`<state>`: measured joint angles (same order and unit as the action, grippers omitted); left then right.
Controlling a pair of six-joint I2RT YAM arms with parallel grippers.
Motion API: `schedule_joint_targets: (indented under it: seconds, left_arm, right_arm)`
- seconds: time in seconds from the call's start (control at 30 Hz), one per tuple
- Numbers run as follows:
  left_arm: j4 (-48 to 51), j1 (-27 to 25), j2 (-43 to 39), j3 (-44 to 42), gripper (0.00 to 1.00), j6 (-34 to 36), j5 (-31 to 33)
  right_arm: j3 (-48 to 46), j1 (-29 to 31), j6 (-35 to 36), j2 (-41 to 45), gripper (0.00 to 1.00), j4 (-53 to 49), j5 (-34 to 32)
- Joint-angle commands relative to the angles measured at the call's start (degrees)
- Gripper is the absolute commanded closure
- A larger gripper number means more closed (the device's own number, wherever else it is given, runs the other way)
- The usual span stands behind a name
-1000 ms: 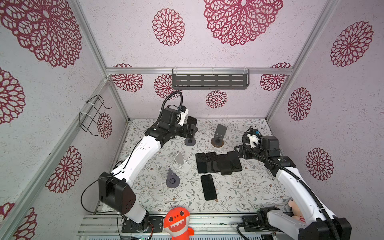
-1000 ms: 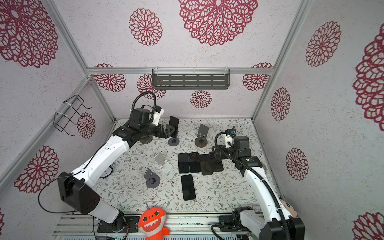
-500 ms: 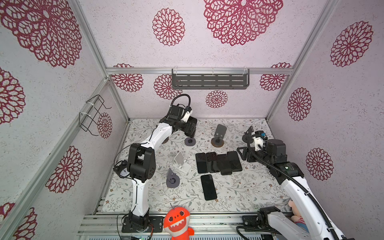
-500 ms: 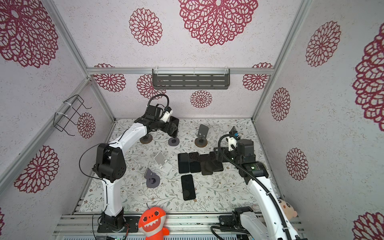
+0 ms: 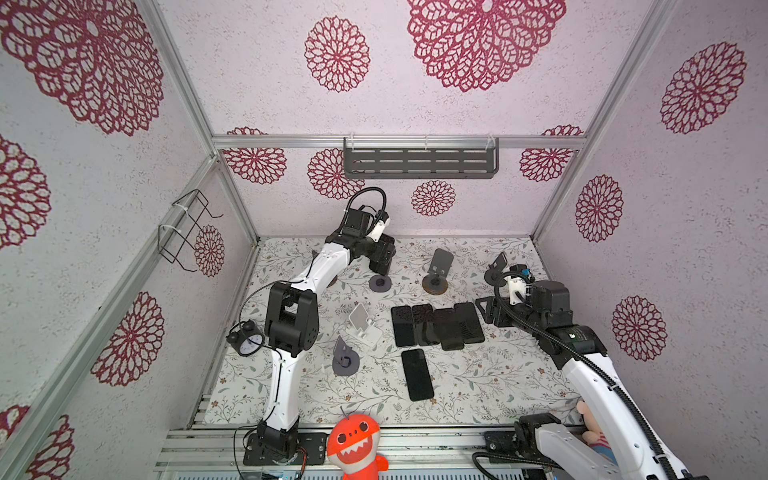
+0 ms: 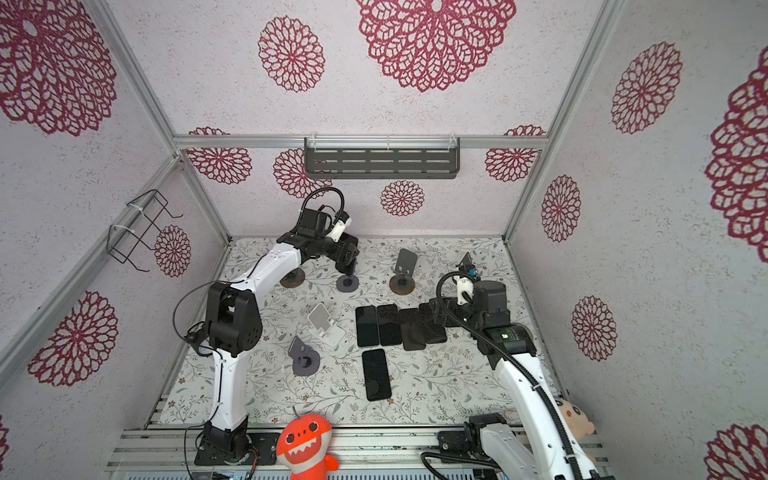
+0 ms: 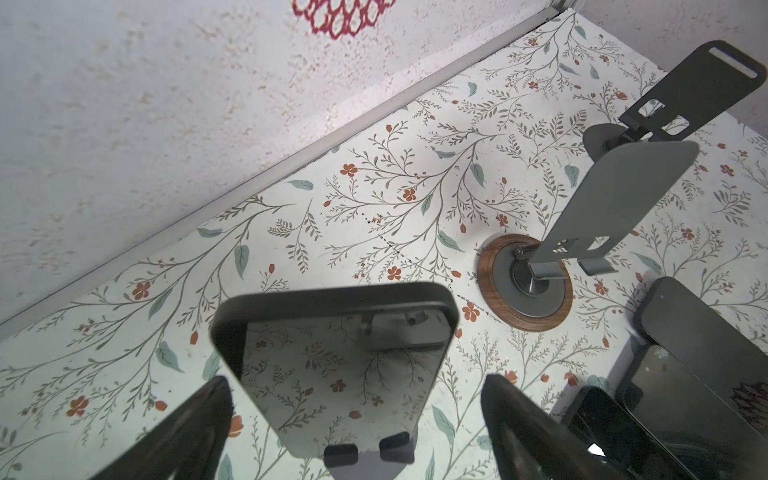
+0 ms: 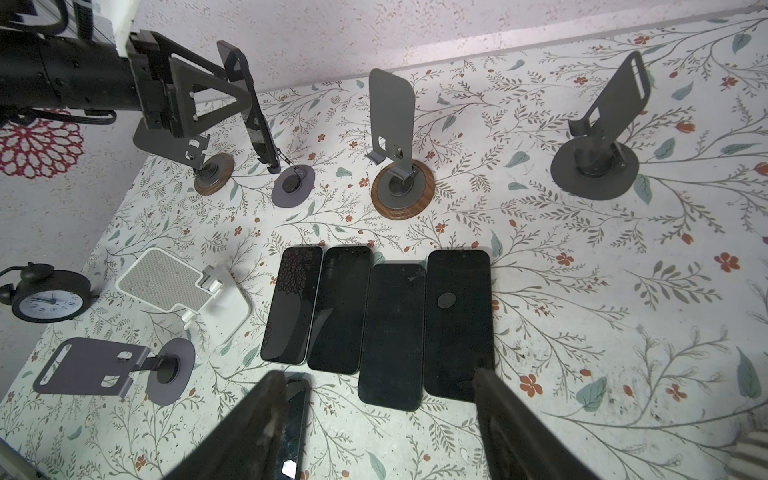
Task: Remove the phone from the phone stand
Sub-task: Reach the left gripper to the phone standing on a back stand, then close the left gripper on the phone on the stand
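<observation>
You're straddling the phone [image 7: 332,353] with the left gripper [image 7: 353,386], jaws wide, not gripping yet; next move's calling for squeezing its edges, lifting off the stand [image 7: 365,465].

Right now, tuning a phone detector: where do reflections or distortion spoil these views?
Left wrist view: the propped phone has a screen that mirrors the floral table, so the glass blends in. Right wrist view: wide-angle bending curves the table's far edge, and the leftmost flat phone shows a flowery reflection. Both top views: even light, faint shadows.
</observation>
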<state>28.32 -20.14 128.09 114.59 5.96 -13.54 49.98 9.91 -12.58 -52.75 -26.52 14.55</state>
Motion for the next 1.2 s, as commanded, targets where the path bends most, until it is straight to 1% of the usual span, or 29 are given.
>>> schedule_joint_targets:
  seconds: [0.0, 0.1, 0.43, 0.6, 0.8, 1.0, 1.07, 1.17]
  left_arm:
    - [0.13, 0.22, 2.13, 2.84, 0.03, 0.85, -0.92]
    - [0.6, 0.22, 3.1, 4.04, 0.01, 0.51, -0.96]
    - [1.19, 0.28, 3.7, 5.2, 0.26, -0.66, -1.14]
    - [0.69, 0.37, 3.57, 5.39, 0.35, -1.33, -0.47]
    - [0.68, 0.36, 0.97, 5.73, 0.36, -2.82, -0.96]
    - [1.88, 0.37, -5.26, 6.15, 0.37, -5.74, -1.21]
    - [2.46, 0.36, -7.23, 6.54, 0.37, -6.86, -1.57]
    - [4.68, 0.22, -9.41, 8.06, 0.4, -9.52, -3.0]
  right_arm:
    - [0.14, 0.28, 0.09, 0.63, 0.25, -0.1, -1.23]
    - [0.2, 0.28, 0.48, 0.86, 0.25, -0.28, -1.58]
    - [-0.41, 0.28, 1.03, 0.64, 0.26, -0.2, -1.54]
    - [-0.32, 0.27, 1.24, 0.55, 0.26, -0.28, -1.48]
    - [-0.02, 0.27, 2.05, 0.21, 0.26, -0.63, -0.99]
    - [0.69, 0.44, 3.44, -0.4, 0.26, 1.22, 1.67]
    - [1.68, 0.71, 3.28, -1.77, 0.26, 2.5, 3.59]
    - [5.28, 2.85, 4.03, -4.87, 0.26, 3.09, 4.1]
